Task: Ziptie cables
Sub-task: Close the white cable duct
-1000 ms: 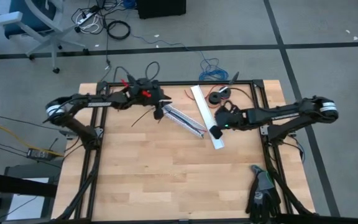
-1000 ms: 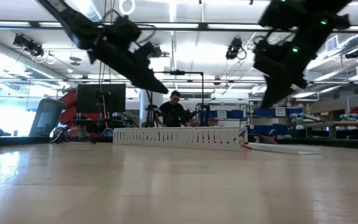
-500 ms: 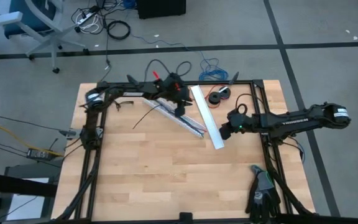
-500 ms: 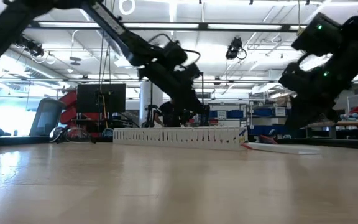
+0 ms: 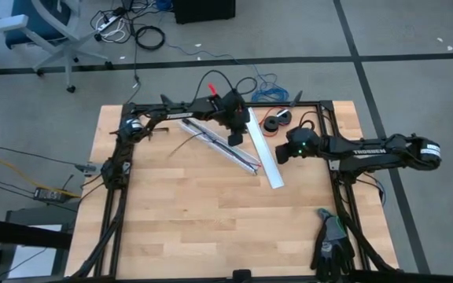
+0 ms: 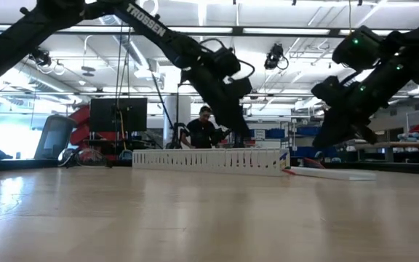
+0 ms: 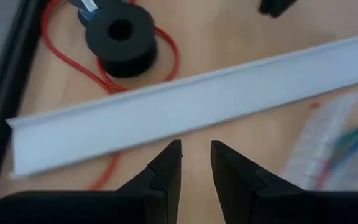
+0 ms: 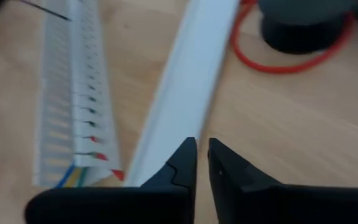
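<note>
Left end effector [image 5: 234,139]: moved a short way right over the counter [image 5: 195,228] within the last second, now hanging over the far middle, just above the slotted duct [image 5: 219,144] and the white cover strip [image 5: 262,149]. Fingers narrowly parted, nothing pinched. Right end effector [image 5: 283,155]: pulled back toward the right side over the same second, now hovering beside the white cover strip and near the black spool [image 5: 276,122]. All but pressed together, empty. Cables [image 8: 79,176]: lying inside the slotted duct, coloured ends poking out at one end; untouched by either end effector. Reading for the task: approach only, no tie yet in hand and no bundling begun. Hard to make out: cables barely legible from above, seen only as a blurred blue-green streak in the left wrist view and a few coloured tips in the right wrist view; black-sleeved end not found; thin dark strip [image 5: 178,148] left of the duct, possibly a tie, too fine to confirm. From counter height, duct interior hidden behind its own slotted wall.
</note>
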Controlling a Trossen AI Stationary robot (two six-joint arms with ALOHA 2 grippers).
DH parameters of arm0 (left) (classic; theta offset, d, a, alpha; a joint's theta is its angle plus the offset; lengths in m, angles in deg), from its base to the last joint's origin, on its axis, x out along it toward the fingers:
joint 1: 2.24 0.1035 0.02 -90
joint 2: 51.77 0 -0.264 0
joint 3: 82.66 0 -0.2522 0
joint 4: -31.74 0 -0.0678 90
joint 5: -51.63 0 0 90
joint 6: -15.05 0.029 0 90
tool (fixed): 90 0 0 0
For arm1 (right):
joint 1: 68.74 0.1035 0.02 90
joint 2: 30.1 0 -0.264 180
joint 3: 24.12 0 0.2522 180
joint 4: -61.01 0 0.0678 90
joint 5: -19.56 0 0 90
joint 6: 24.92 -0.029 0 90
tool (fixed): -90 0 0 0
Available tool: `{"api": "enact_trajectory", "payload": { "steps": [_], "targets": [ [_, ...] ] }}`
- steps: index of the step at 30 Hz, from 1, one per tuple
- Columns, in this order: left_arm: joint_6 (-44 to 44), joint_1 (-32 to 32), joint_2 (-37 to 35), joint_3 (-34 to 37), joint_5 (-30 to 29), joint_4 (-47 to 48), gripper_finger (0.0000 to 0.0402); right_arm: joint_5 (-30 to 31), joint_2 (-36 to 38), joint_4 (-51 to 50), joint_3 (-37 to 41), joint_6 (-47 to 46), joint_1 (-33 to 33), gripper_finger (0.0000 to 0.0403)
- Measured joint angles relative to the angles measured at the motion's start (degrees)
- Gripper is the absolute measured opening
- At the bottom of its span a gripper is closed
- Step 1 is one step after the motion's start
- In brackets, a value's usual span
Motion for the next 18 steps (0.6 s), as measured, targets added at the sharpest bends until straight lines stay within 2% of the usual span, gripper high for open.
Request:
{"api": "enact_trajectory", "payload": {
  "steps": [5,12,18],
  "targets": [
    [-1.3,-1.3,0.0,-2.5,0.5,11.0,0.0094,-1.8,-0.1,2.3,0.0,3.3,-1.7,0.0078],
    [1.5,-5.5,-0.6,-1.3,-4.3,8.9,0.0074,-1.4,-2.3,3.2,-0.4,7.7,-2.4,0.0135],
    [-1.2,-7.9,-4.1,3.8,-6.5,4.8,0.0044,-1.4,-7.9,3.2,-3.3,11.0,-2.2,0.0155]
  ]
}}
